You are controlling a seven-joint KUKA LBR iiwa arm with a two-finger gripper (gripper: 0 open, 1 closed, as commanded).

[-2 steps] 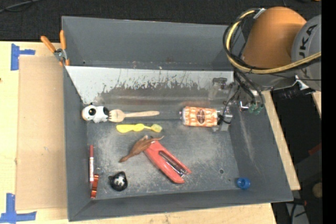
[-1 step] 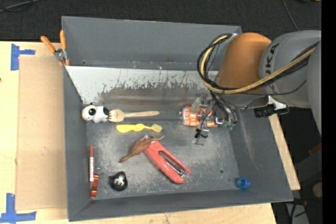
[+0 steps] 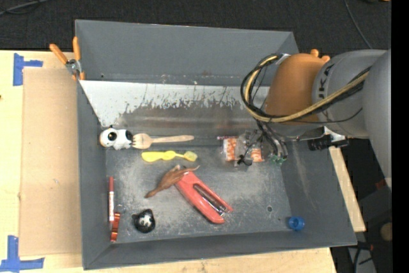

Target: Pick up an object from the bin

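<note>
Orange-and-white crinkly packet point(image 3: 231, 149) is the obj. under the gripper point(image 3: 245, 157). It lies on the bin point(image 3: 275, 195) floor at approx. 2 o'clock from floor centre, near the foot of the back wall. Gripper sits low at the packet's 3 o'clock end, touching it or nearly so. Can't tell from this angle whether the pincer is spread, pressed together or already pinching, since wrist and cables cover it.

Handling, as a guess: looks like a small wrapper or sachet, so prob. light, soft and a bit slippery on the film. It should crumple rather than break. Best hold is likely across the short width near the middle, or on a raised fold, w/ a firm squeeze so the film doesn't slide out. Flat edges would be hard to get under on the metal floor.

Other things lie well apart from it, except a thin pink-red piece right at its back left edge:
- wooden fork point(image 3: 165, 139) at 10 o'clock, w/ a black-and-white ball toy point(image 3: 115, 137) touching its head end
- yellow plastic piece point(image 3: 169, 155) at the fork's 6 o'clock
- brown figure point(image 3: 166, 181) and red stapler-like tool point(image 3: 203, 198) approx. centre
- red pen point(image 3: 112, 208) at 8 o'clock by the left wall
- black ball point(image 3: 144, 221) at 7 o'clock
- blue bit point(image 3: 294, 223) in the 4 o'clock corner
</note>
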